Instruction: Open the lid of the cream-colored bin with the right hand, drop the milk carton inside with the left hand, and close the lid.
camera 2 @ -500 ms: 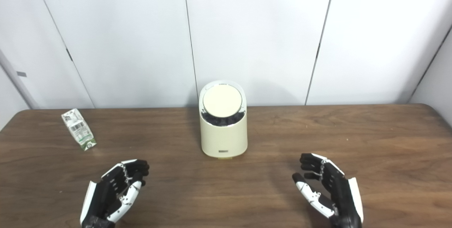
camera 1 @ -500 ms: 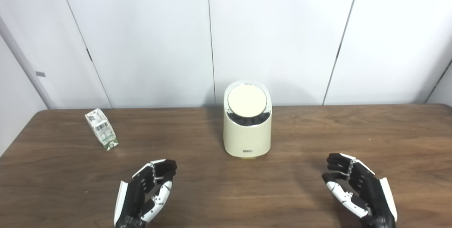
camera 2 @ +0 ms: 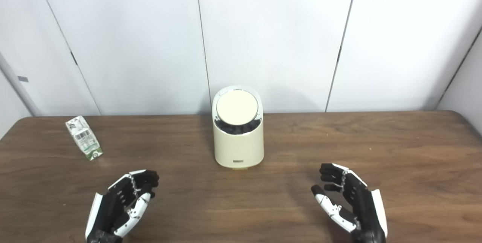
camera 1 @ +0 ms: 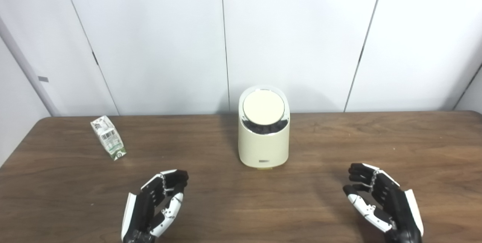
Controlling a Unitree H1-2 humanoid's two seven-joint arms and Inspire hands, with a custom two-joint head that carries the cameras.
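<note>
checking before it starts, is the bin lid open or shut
Shut: the round lid sits flat in the top of the bin, and neither robot hand touches it.

Cut off by the bottom edge: wrists of the left hand (camera 1: 152, 209) and right hand (camera 1: 382, 203). Too small to read: print on the milk carton (camera 1: 108, 138) at left, label low on the cream-colored bin (camera 1: 263, 143). Hidden beneath the shut lid (camera 1: 263, 109): bin interior.

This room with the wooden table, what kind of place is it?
Probably a robot test lab, not a home: a bare brown wooden table against plain white wall panels, holding only a cream-colored lidded bin and a small milk carton.
</note>
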